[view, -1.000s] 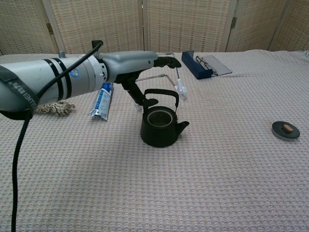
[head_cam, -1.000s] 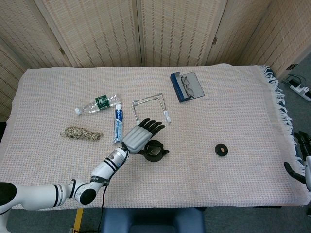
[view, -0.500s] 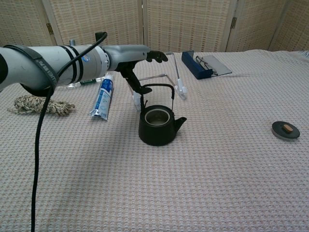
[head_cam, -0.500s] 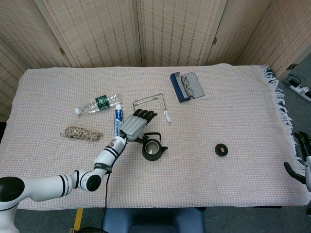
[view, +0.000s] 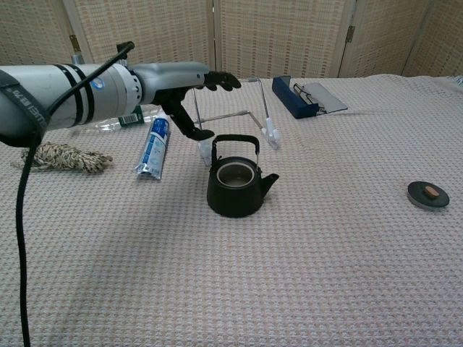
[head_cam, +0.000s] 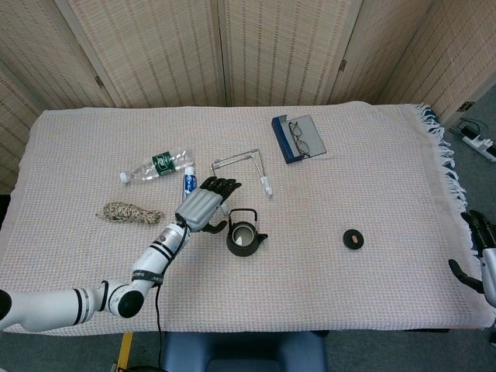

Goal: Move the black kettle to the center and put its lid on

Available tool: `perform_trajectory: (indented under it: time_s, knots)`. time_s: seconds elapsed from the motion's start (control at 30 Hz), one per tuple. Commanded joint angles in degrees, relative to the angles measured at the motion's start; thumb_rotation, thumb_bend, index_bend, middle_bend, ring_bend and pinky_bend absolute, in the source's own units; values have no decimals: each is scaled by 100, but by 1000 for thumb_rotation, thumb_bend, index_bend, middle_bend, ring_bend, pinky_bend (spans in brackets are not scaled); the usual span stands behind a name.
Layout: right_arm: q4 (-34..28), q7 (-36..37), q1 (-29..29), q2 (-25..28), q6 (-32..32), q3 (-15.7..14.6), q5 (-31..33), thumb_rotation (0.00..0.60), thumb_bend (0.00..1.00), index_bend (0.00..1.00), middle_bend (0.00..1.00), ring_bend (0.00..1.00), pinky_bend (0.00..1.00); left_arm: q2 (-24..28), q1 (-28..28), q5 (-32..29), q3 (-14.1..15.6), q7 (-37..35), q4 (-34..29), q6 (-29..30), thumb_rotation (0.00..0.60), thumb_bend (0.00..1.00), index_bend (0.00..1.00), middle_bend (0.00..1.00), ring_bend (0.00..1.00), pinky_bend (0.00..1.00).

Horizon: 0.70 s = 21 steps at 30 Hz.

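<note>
The black kettle [head_cam: 245,236] [view: 236,186] stands upright near the table's middle, lidless, handle raised, spout to the right. Its round black lid [head_cam: 353,239] [view: 427,194] lies flat on the cloth well to the right. My left hand [head_cam: 203,209] [view: 189,90] hovers just left of the kettle, fingers spread, holding nothing and clear of the handle. My right hand [head_cam: 479,256] shows only at the table's far right edge in the head view, fingers apart and empty.
A toothpaste tube [head_cam: 188,186], a water bottle [head_cam: 157,166], a coil of rope [head_cam: 128,212] and a metal wire frame [head_cam: 242,167] lie behind and left of the kettle on the woven cloth [head_cam: 372,170], and a blue glasses case behind and right of it.
My left hand has let go of the kettle and drawn back to the left. The kettle now stands free, having shifted slightly left.
</note>
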Motion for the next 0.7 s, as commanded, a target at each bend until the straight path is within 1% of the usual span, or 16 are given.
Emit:
perform_trajectory:
  time_s: [0.03, 0.07, 0.13, 0.17, 0.23, 0.27, 0.3, 0.33, 0.43, 0.53, 0.63, 0.7]
  knots:
    - [-10, 8, 79, 71, -97, -29, -122, 600, 277, 145, 189, 284, 156, 223, 252, 219, 52, -179, -191, 309, 600, 347, 9, 22, 40, 0]
    - [-25, 15, 169, 112, -195, -64, -276, 600, 276, 150, 196, 292, 171, 397, 458, 354, 109, -205, -260, 612, 600, 347, 20, 27, 43, 0]
    - [-43, 64, 294, 166, -379, -97, -386, 600, 276, 159, 212, 317, 222, 631, 790, 721, 250, -295, -413, 1071, 600, 348, 43, 36, 50, 0]
    - [-45, 53, 344, 174, -446, -101, -412, 600, 276, 164, 218, 338, 267, 704, 909, 841, 292, -346, -441, 1223, 600, 348, 54, 42, 54, 0]
    - [-69, -1, 466, 172, -609, -109, -469, 600, 276, 172, 231, 395, 405, 876, 1167, 1078, 380, -481, -502, 1519, 600, 348, 66, 48, 57, 0]
    - [-80, -29, 523, 160, -677, -109, -494, 600, 276, 173, 234, 420, 453, 948, 1270, 1170, 412, -539, -523, 1634, 600, 348, 71, 50, 58, 0]
    - [-91, -53, 582, 144, -750, -109, -515, 600, 276, 174, 235, 439, 477, 1011, 1368, 1268, 449, -573, -530, 1752, 600, 348, 75, 52, 58, 0]
    - [-111, -70, 664, 118, -857, -107, -531, 600, 276, 177, 238, 485, 527, 1083, 1491, 1412, 513, -592, -522, 1900, 600, 348, 78, 54, 59, 0]
    - [-154, -133, 883, 44, -1144, -95, -558, 600, 277, 190, 254, 610, 650, 1232, 1773, 1706, 680, -606, -507, 2189, 600, 348, 89, 64, 63, 0]
    - [-179, -234, 1092, -50, -1433, -75, -533, 600, 276, 195, 259, 730, 730, 1348, 1995, 1860, 793, -696, -548, 2332, 600, 348, 97, 70, 65, 0]
    - [-203, -330, 1358, -162, -1882, -49, -378, 600, 276, 195, 259, 806, 801, 1454, 2189, 1966, 861, -830, -594, 2415, 600, 348, 103, 71, 65, 0]
    - [-189, -461, 1548, -263, -2216, -27, -217, 600, 277, 195, 258, 817, 825, 1511, 2289, 2023, 893, -903, -620, 2428, 600, 348, 104, 72, 65, 0]
